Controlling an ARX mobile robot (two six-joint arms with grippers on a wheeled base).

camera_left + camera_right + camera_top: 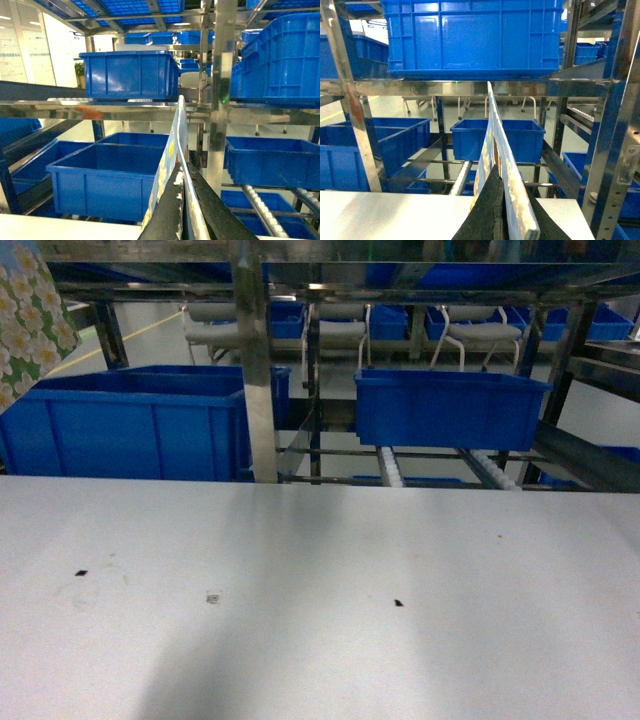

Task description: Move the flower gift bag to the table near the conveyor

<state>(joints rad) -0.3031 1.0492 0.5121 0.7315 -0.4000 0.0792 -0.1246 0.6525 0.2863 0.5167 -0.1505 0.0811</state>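
Observation:
The flower gift bag (25, 320) shows only as a corner at the head view's top left, green with white-yellow flowers, held well above the table (320, 570). Neither gripper appears in the head view. In the left wrist view my left gripper (181, 172) is shut on the bag's (172, 145) thin upright edge, facing the conveyor (260, 205). My right gripper (496, 172) is shut on a flat pale-blue printed paper bag (492, 130) seen edge-on, above the table's right end (385, 215). Whether that is the same bag cannot be told.
Blue plastic bins (140, 425) (450, 405) sit in the steel rack behind the table's far edge. White rollers (395, 465) run between them. A steel post (255, 360) stands centre-left. Tiny black marks (398, 602) dot the tabletop. Rack uprights (615, 125) border the table's right end.

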